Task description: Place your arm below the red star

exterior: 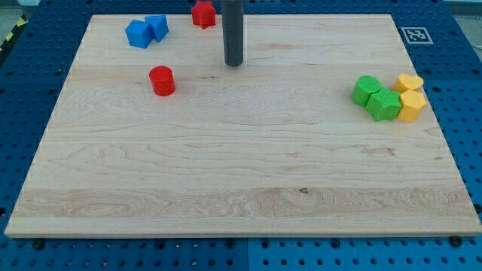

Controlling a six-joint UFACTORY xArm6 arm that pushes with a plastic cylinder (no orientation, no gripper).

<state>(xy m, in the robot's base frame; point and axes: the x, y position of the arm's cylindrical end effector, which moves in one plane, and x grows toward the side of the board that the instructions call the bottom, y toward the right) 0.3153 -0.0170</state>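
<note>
1. The bench [241,181] is a pale wooden board with visible grain and one small dark knot near the bottom edge, a little right of centre.
2. Around the bench lies a blue perforated base [459,90] with rows of round holes; a black-and-white marker tag [415,34] sits just off the top right corner, and a yellow-black striped strip [9,39] shows at the view's far left.
3. The red star [202,13] lies at the top edge, left of centre, partly cut off by the view's top.
4. My tip [233,63] rests on the bench just right of the star and lower, nearer the bench's middle; they do not touch.
5. The rod has no fingers, so there is no open or closed state to tell.
6. Two blue blocks [147,31] touch each other near the top left corner; their shapes are unclear.
7. A red cylinder [162,80] stands alone below them, toward the left edge.
8. Near the right edge, two green blocks [376,98] and two yellow blocks [410,96] cluster together, touching.
</note>
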